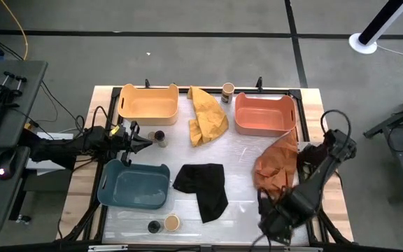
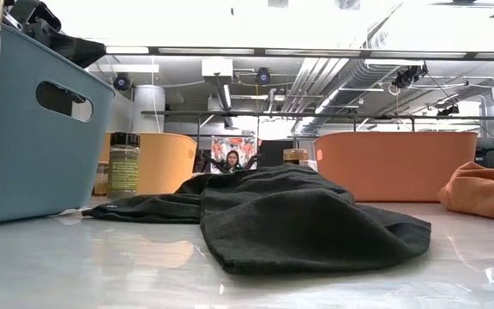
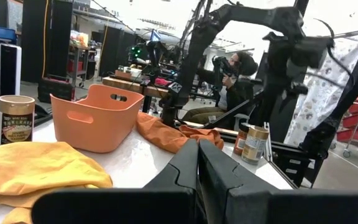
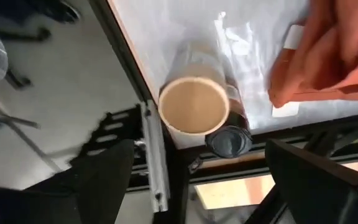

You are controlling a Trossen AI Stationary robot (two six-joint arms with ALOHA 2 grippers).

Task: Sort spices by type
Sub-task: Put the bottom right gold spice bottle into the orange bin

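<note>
**Right arm over two jars at the near right corner, pick not yet made**

Your right gripper hangs over the near right corner of the bench. Its jaws are spread wide and hold nothing. The right wrist view shows a tan-lid jar straight under them. A dark-lid jar touches it on the side toward the bench edge. The rust cloth lies just beside the pair.

Your left gripper waits near the left edge, between the yellow tray and the blue tray. Its jaws are pressed narrow with nothing between them. Another dark-lid jar stands just ahead of its tips.

Other jars:
- A tan-lid one stands at the far edge, next to the coral tray.
- A dark-lid one and a tan-lid one stand side by side at the near edge, by the black cloth.

All three trays look empty, so sorting looks barely started.

The step in hand looks like the approach to a first pick on the right. Next you need to centre on one lid only and drop straight down. Then close on that jar without knocking its neighbour off the edge, since the two touch and stand right at the rim. Mind the rust cloth as you lift.
</note>
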